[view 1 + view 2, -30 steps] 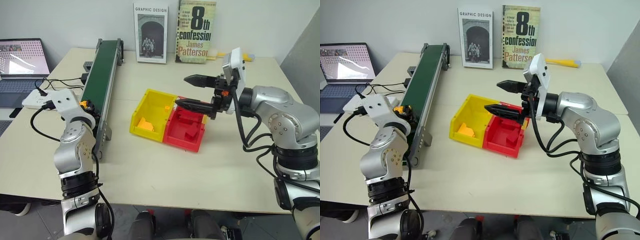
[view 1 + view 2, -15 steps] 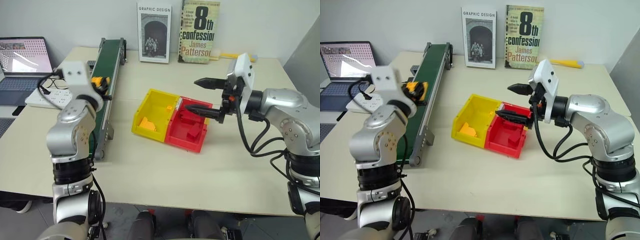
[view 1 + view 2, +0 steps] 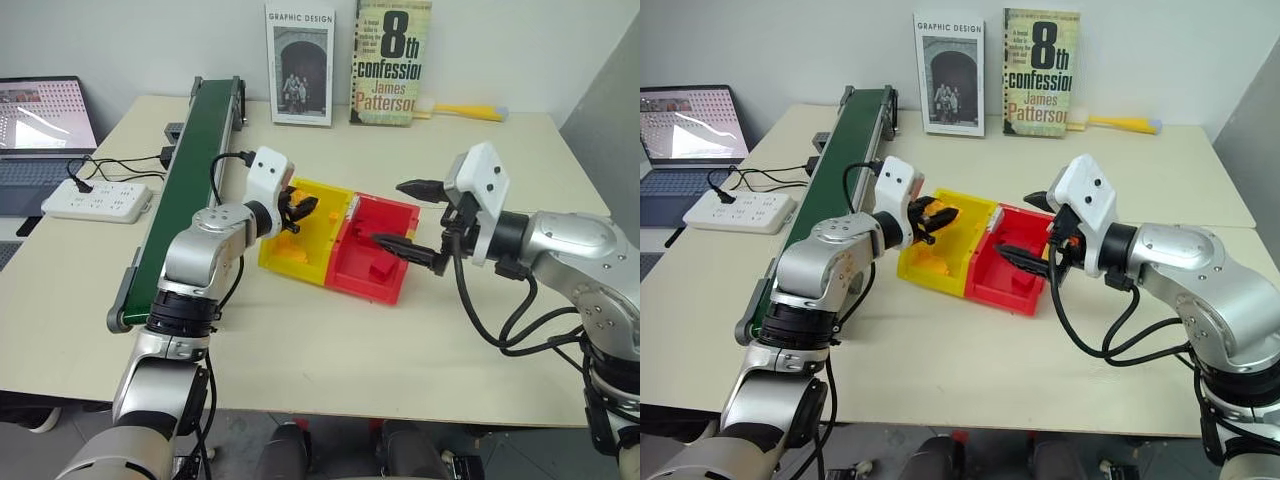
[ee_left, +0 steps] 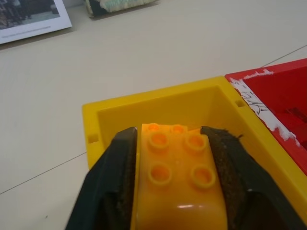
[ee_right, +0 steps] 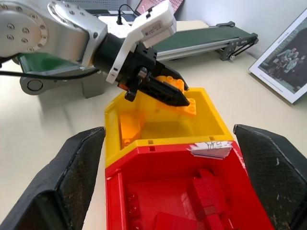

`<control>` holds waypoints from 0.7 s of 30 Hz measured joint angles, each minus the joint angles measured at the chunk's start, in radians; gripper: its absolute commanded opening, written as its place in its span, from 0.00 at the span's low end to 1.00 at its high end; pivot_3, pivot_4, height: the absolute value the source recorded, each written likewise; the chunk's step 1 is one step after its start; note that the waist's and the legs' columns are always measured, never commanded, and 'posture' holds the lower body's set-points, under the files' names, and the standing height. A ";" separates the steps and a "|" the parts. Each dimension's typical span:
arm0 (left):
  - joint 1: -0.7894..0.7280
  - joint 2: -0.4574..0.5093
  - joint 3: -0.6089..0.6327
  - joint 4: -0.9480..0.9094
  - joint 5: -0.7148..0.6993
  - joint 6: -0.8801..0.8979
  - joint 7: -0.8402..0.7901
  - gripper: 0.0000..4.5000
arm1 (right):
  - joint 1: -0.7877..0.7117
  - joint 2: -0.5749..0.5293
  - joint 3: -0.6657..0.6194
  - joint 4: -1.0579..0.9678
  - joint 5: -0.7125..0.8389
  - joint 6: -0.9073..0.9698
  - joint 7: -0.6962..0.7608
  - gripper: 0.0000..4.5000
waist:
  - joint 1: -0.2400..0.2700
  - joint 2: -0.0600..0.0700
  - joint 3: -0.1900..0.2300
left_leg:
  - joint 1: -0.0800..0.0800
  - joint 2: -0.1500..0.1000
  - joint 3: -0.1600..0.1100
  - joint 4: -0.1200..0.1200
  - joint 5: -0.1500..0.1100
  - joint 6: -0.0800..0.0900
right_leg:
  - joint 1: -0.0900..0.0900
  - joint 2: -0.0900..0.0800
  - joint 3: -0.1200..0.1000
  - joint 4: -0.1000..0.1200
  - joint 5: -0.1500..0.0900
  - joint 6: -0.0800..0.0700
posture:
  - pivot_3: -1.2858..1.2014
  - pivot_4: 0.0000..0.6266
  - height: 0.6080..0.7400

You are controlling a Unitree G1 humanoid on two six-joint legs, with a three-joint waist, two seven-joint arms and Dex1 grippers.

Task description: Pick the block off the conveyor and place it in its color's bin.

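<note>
The left gripper [image 4: 173, 158] hangs over the yellow bin [image 3: 325, 195], its jaws closed on the block [image 4: 176, 175], which sits between the 2 fingers with its studs up. The block is orange-yellow, glossy, with 4 round studs on top in the wrist view and 2 more on a far edge; its near face is rounded. In the right wrist view it shows above the bin's open top, near the far wall, not touching the floor of the bin. A second orange-yellow brick [image 3: 285, 252] lies inside the bin at its near left corner.

The bin's sloped walls leave an open well under the block. The red bin [image 3: 398, 215] is joined to it on the right, sharing 1 wall, and holds several red bricks [image 5: 211, 191]. The right gripper [image 3: 418, 222] hovers at the right side of the red bin, jaws wide open and holding nothing, 1 finger above the far rim and 1 low over the red well.

The conveyor [image 3: 190, 170] runs from near left to far along the table [image 3: 330, 330], just left of the left arm, its green belt bare. The near half of the table is open. 2 books [image 3: 392, 62] stand at the far edge; a power strip [image 3: 95, 200] and a laptop [image 3: 40, 125] lie far left.
</note>
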 measured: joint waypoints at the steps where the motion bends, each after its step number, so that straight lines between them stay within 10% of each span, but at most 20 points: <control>1: 0.000 -0.003 0.000 0.000 0.000 -0.006 -0.006 0.73 | 0.006 0.000 -0.003 -0.001 0.002 0.004 -0.006 1.00 | 0.000 0.000 0.000 | 0.000 0.000 0.000 0.000 0.000 0.000 | 0.000 0.000 0.000 0.000 0.000 0.000 | 0.52 0.24 1.00; 10: 0.001 0.010 0.038 -0.019 -0.017 -0.005 -0.043 0.98 | 0.017 -0.015 -0.012 0.031 -0.004 -0.018 -0.004 1.00 | -0.001 0.000 0.000 | 0.000 0.000 0.000 0.000 0.000 0.000 | 0.000 0.000 0.000 0.000 0.000 0.000 | 0.52 0.24 1.00; 21: 0.181 0.446 0.160 -0.267 -0.140 0.069 -0.377 0.98 | -0.046 -0.094 0.040 0.348 -0.102 -0.245 0.211 1.00 | -0.007 0.001 0.001 | 0.001 0.001 0.002 -0.001 -0.002 0.003 | 0.000 0.001 0.000 -0.001 0.000 0.000 | 0.52 0.24 1.00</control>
